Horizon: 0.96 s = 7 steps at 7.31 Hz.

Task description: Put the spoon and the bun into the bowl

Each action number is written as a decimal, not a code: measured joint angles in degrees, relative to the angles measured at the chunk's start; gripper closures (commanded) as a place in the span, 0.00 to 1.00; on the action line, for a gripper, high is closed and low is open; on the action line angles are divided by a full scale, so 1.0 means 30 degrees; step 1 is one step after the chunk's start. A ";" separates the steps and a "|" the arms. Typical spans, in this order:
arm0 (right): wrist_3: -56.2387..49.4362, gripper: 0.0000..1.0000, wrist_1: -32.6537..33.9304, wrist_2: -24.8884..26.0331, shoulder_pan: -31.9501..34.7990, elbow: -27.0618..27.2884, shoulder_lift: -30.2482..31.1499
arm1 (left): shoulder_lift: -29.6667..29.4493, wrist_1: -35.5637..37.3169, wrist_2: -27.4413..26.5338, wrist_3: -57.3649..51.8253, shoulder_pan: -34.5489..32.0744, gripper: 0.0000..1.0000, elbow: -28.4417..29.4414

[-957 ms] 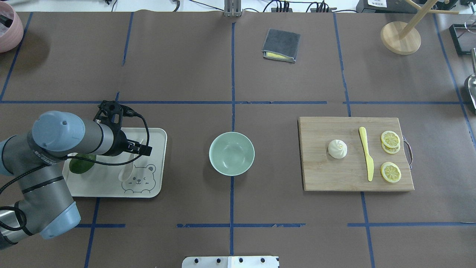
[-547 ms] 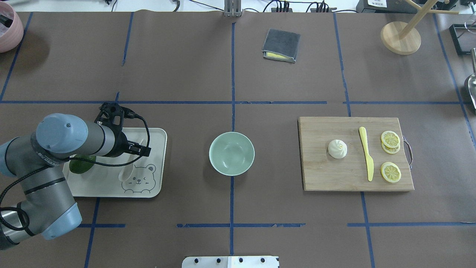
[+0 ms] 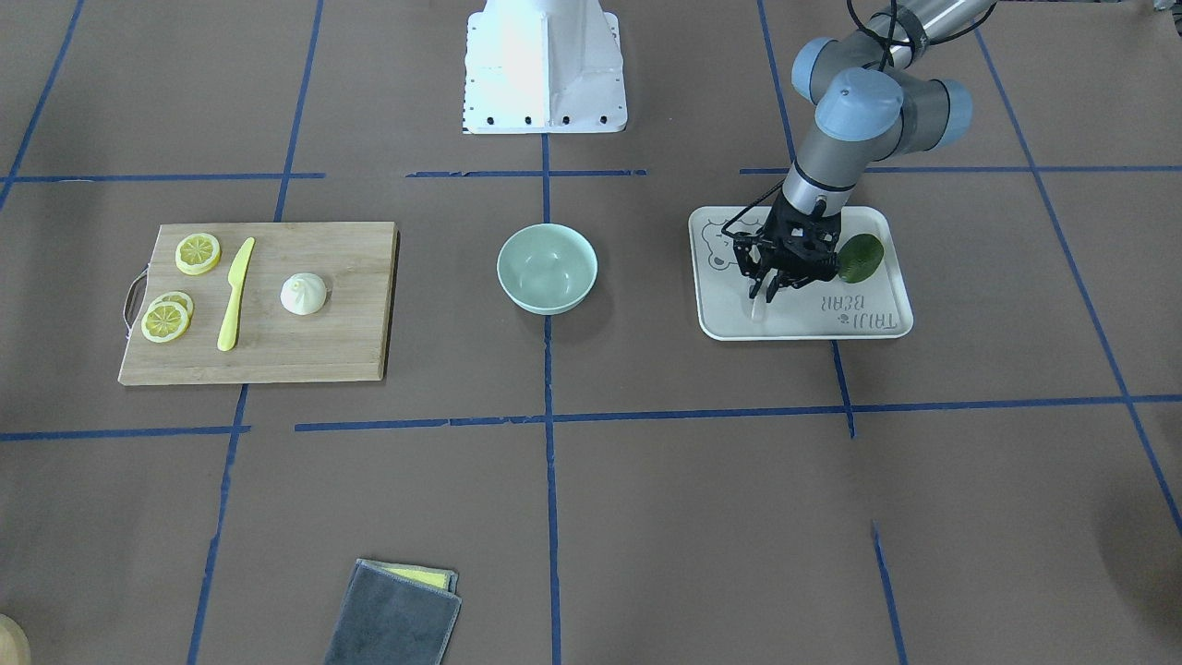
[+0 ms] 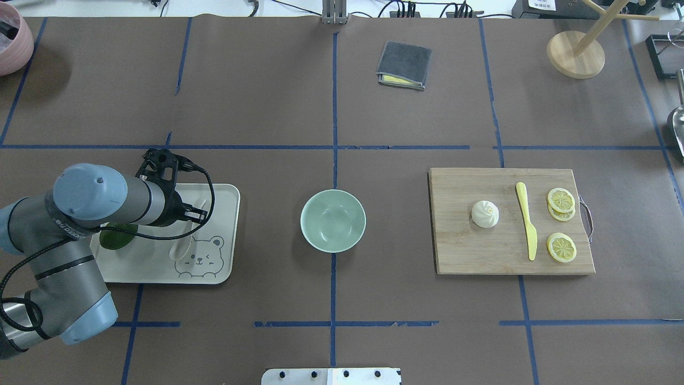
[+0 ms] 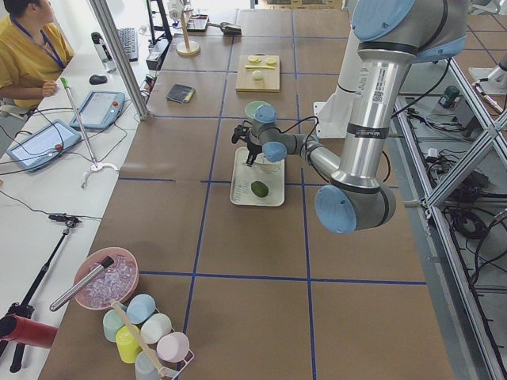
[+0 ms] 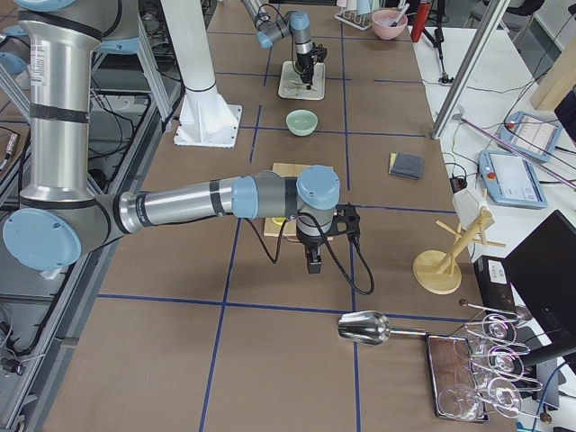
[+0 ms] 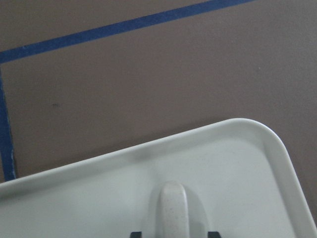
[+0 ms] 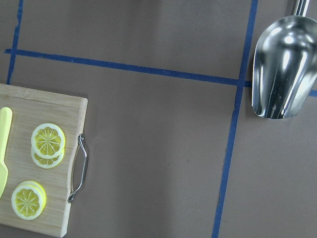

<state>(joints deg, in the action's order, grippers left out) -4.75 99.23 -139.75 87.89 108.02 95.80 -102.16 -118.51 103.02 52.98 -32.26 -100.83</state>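
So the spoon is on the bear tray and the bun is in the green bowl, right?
Not quite. The spoon is on the bear tray, but the bun sits on the wooden board, not in the green bowl. The overhead view shows it.

The table (image 4: 267,107) is brown, gridded with blue tape. The bowl (image 4: 333,220) is plain mint green, the bun (image 4: 485,214) white, the spoon (image 4: 181,248) off-white on a cream tray (image 4: 149,267) printed with a bear outline. The lemon slices (image 4: 561,247) and knife (image 4: 527,222) are yellow.
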 measured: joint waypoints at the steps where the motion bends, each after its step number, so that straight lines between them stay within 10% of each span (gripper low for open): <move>1: 0.0000 0.00 0.0001 0.0000 0.0001 0.0002 0.0000 | -0.0007 0.0526 0.0028 0.0216 -0.0013 1.00 -0.0519; 7: -0.0034 0.00 -0.0148 -0.0634 -0.0030 0.0096 0.0007 | -0.8013 0.4538 -0.1713 0.6943 0.2071 1.00 0.1061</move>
<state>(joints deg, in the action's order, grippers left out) -4.85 98.78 -141.65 87.80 108.31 95.82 -126.20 -104.89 97.88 73.81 -26.04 -97.65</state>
